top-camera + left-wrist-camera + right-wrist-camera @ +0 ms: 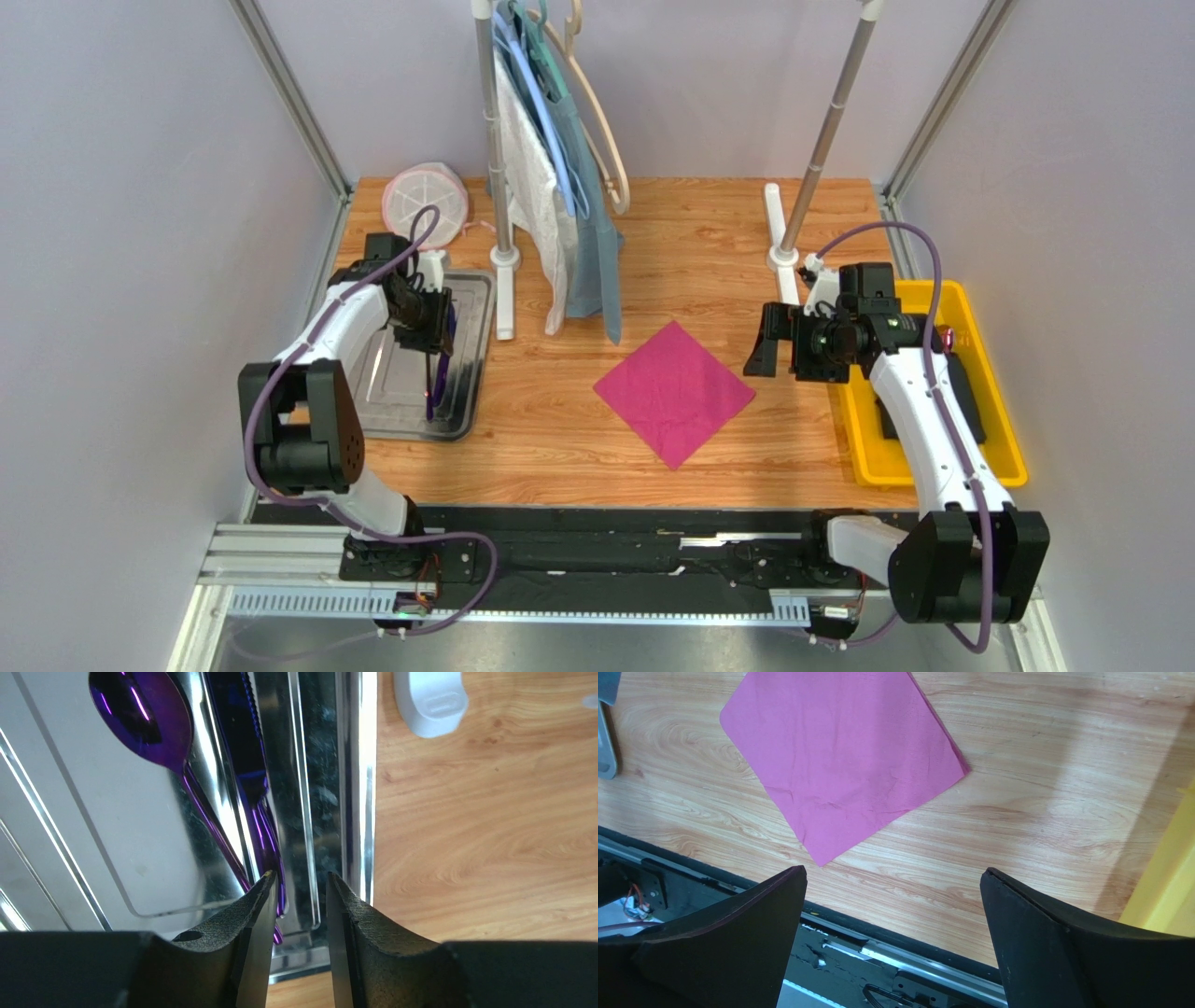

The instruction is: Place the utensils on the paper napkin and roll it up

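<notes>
Several dark-purple utensils (439, 375) lie in a metal tray (382, 381) at the left. The left wrist view shows a spoon (144, 721) and other handles (261, 829) side by side in the tray's right part. My left gripper (429, 329) points down over them. Its jaws (300, 878) stand narrowly apart with nothing between them, and the handle ends pass just beside the left fingertip (263, 892). The magenta paper napkin (673, 392) lies flat and bare mid-table. My right gripper (774, 343) hovers to its right, wide open and empty (892, 875), with the napkin (840, 763) ahead of it.
A yellow bin (859, 455) sits at the right under the right arm. A rack with hanging clothes (561, 210) and its poles (821, 140) stand at the back, with a white foot (429, 700) near the tray. A round pink-rimmed dish (425, 196) is at the back left.
</notes>
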